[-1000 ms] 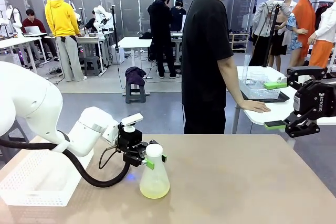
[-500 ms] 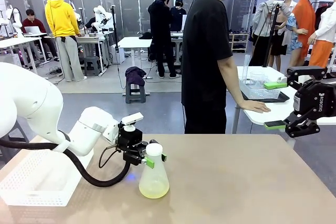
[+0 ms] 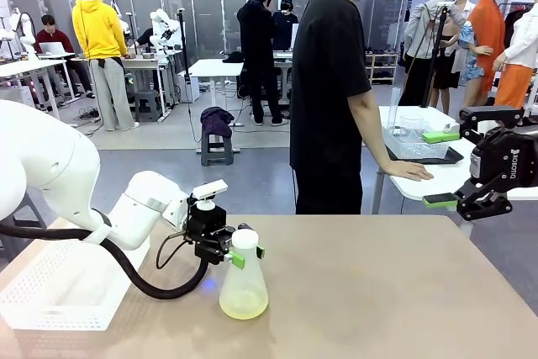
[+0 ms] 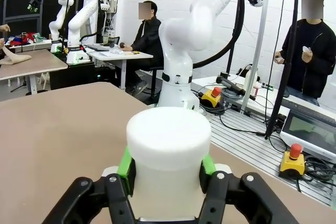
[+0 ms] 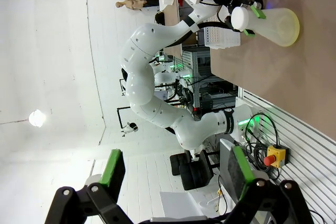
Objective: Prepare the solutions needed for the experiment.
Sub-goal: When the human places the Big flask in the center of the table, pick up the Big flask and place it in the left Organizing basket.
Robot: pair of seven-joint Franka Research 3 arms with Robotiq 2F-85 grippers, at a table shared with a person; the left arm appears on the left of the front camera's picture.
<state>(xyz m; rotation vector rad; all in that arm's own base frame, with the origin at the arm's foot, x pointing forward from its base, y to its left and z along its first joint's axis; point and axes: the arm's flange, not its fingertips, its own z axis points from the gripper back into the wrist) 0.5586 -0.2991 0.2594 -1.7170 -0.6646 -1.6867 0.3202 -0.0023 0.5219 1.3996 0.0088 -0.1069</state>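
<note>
We see our left claw (image 3: 244,251) clamped on the flask (image 3: 244,283) neck, pale yellow solutions (image 3: 244,307) below it; our right claw (image 3: 450,167) gapes wide, well apart.

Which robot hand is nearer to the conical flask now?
Left. The left hand is shut on the neck of the conical flask; the right hand hangs open, far off past the table's right edge.
</note>
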